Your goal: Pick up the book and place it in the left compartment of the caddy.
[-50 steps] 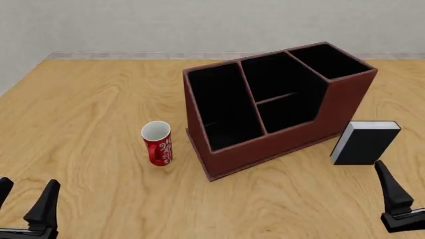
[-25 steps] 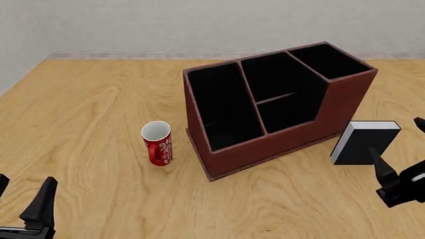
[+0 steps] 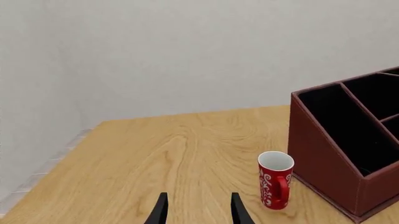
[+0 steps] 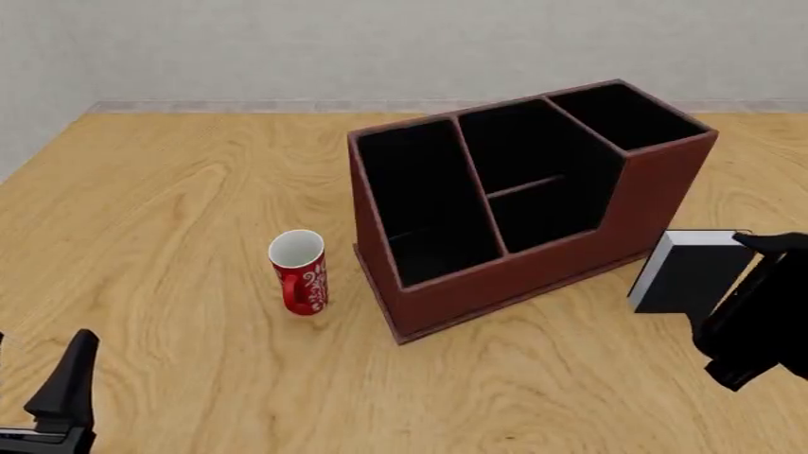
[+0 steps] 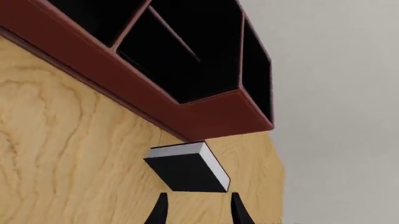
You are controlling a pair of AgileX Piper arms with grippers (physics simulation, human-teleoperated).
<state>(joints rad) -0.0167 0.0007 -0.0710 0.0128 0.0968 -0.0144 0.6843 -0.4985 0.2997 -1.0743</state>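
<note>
The black book with white page edges stands upright on the table, just right of the reddish-brown caddy. The caddy's left compartment is a long black-lined slot with nothing in it. My right gripper is open and sits close in front of the book, covering its right edge in the front view. In the right wrist view the book lies just beyond the open right gripper, below the caddy. My left gripper is open and holds nothing at the near left.
A red mug with white swirls stands upright left of the caddy; it also shows in the left wrist view, beside the caddy and ahead of the left gripper. A wall closes the table's far edge.
My right gripper has moved forward and turned toward the book, now overlapping its right side in the front view. My left gripper has shifted slightly to the left. The book, mug and caddy have not moved.
</note>
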